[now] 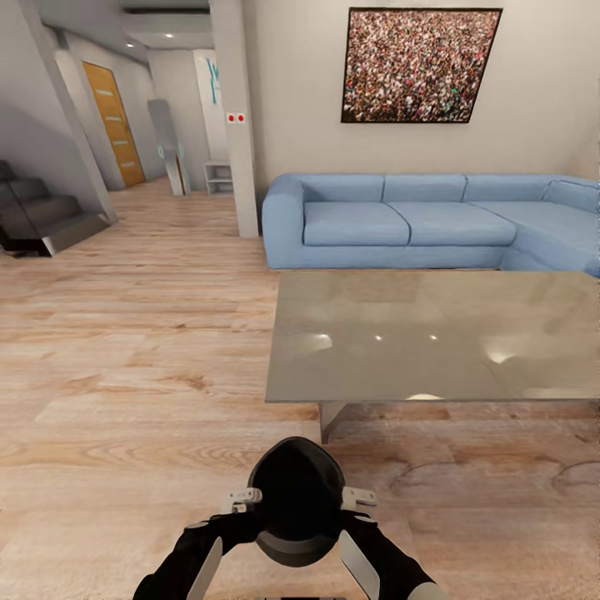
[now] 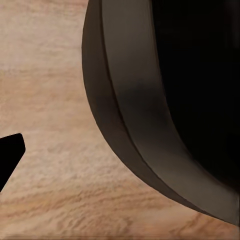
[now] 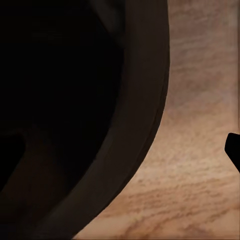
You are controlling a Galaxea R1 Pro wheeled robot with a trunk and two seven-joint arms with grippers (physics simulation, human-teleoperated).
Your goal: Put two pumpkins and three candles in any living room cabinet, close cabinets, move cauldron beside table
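Wooden floor [image 1: 125, 400] fronts a blue sofa [image 1: 400, 221]; the table [image 1: 433, 333] stands right of centre. Nearest the camera, the cauldron [image 1: 296, 500] is carried between the left gripper [image 1: 240, 500] and right gripper [image 1: 358, 498], one pressing each side, just short of the table's near-left leg. Finger spread cannot be told. Risk: this two-sided squeeze may slip if either arm drifts, dropping or tipping the pot.
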